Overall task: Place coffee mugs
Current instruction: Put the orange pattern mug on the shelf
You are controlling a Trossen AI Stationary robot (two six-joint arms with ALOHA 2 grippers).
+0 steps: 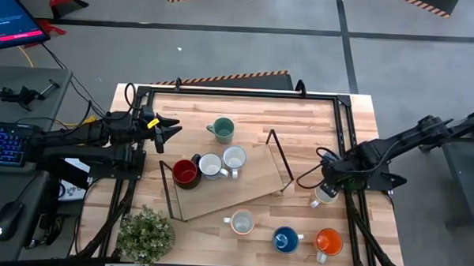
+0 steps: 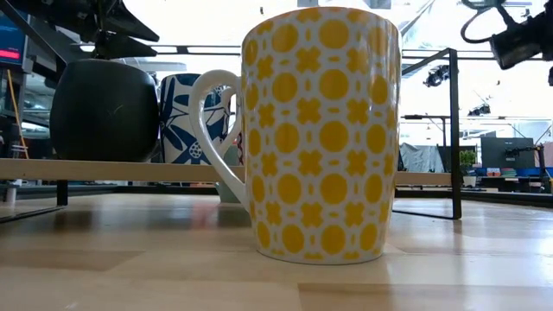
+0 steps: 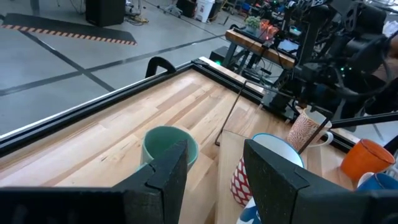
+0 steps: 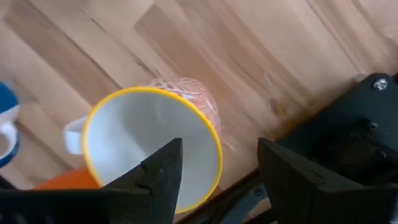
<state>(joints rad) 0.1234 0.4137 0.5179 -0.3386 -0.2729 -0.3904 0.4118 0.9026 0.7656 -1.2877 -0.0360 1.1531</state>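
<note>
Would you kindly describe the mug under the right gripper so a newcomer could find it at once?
Start at the wooden table's right edge, where the right gripper hangs with its fingers open. The pink-patterned mug stands upright directly beneath it, outside the tilted board. Unlike the plain orange mug and blue mug nearby, it has a yellow rim and white interior.

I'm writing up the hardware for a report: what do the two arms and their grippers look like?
Both arms are dark, jointed and slim. The left gripper has angular black fingers and a yellow tag just behind them. The right gripper has the same blocky black fingers, with a black cable looping beside its wrist. A green light glows near the right arm's base.
</note>
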